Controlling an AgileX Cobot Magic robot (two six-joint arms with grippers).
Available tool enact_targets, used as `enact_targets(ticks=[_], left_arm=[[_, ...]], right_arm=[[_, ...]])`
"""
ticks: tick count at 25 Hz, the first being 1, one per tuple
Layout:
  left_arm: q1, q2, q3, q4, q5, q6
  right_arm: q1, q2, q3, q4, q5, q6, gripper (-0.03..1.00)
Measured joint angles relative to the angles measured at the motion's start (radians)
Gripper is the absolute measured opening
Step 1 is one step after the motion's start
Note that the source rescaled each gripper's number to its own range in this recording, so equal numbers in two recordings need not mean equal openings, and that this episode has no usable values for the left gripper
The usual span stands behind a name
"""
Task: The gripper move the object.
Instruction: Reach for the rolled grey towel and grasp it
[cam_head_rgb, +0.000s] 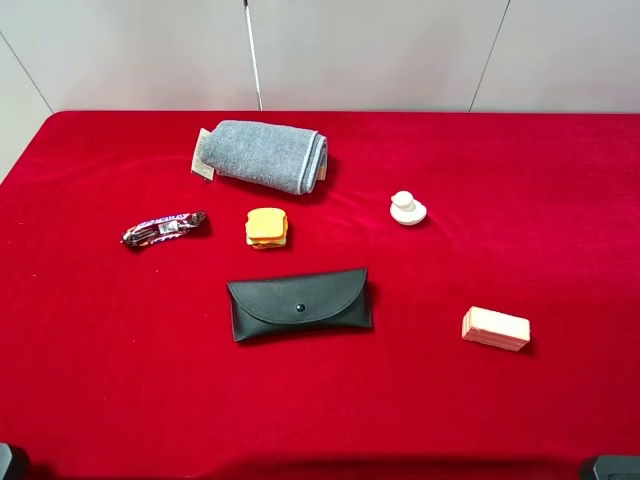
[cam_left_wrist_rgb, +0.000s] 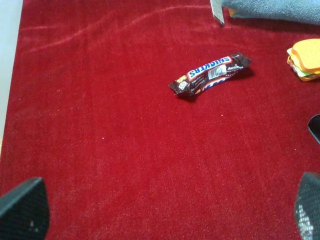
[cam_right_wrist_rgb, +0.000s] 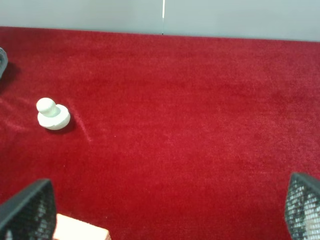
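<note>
The rolled grey towel (cam_head_rgb: 262, 156) with a pale edge stripe and a tan tag lies at the back of the red table, left of centre. Its lower edge shows in the left wrist view (cam_left_wrist_rgb: 272, 9), and a sliver of it in the right wrist view (cam_right_wrist_rgb: 2, 61). My left gripper (cam_left_wrist_rgb: 165, 210) is open and empty, with its fingertips (cam_left_wrist_rgb: 25, 210) wide apart over bare cloth at the near left. My right gripper (cam_right_wrist_rgb: 165, 210) is open and empty at the near right, far from the towel. In the exterior view only dark arm corners (cam_head_rgb: 10, 462) show.
A Snickers bar (cam_head_rgb: 163, 229), a toy sandwich (cam_head_rgb: 266, 228) and a flat black snap-button pouch (cam_head_rgb: 300, 304) lie in front of the towel. A white knob-shaped piece (cam_head_rgb: 407, 208) and a pink-white block (cam_head_rgb: 495, 328) lie on the right. The red table (cam_head_rgb: 560, 200) ends at a grey wall.
</note>
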Motion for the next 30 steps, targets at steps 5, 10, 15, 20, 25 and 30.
enact_targets(ticks=[5, 10, 15, 20, 25, 30], left_arm=[[0.0, 0.0, 0.0, 0.0, 0.0, 0.0], [0.0, 0.0, 0.0, 0.0, 0.0, 0.0], [0.0, 0.0, 0.0, 0.0, 0.0, 0.0], [0.0, 0.0, 0.0, 0.0, 0.0, 0.0], [0.0, 0.0, 0.0, 0.0, 0.0, 0.0], [0.0, 0.0, 0.0, 0.0, 0.0, 0.0]], right_arm=[[0.0, 0.0, 0.0, 0.0, 0.0, 0.0, 1.0], [0.0, 0.0, 0.0, 0.0, 0.0, 0.0, 1.0], [0.0, 0.0, 0.0, 0.0, 0.0, 0.0, 1.0], [0.0, 0.0, 0.0, 0.0, 0.0, 0.0, 1.0], [0.0, 0.0, 0.0, 0.0, 0.0, 0.0, 1.0], [0.0, 0.0, 0.0, 0.0, 0.0, 0.0, 1.0]])
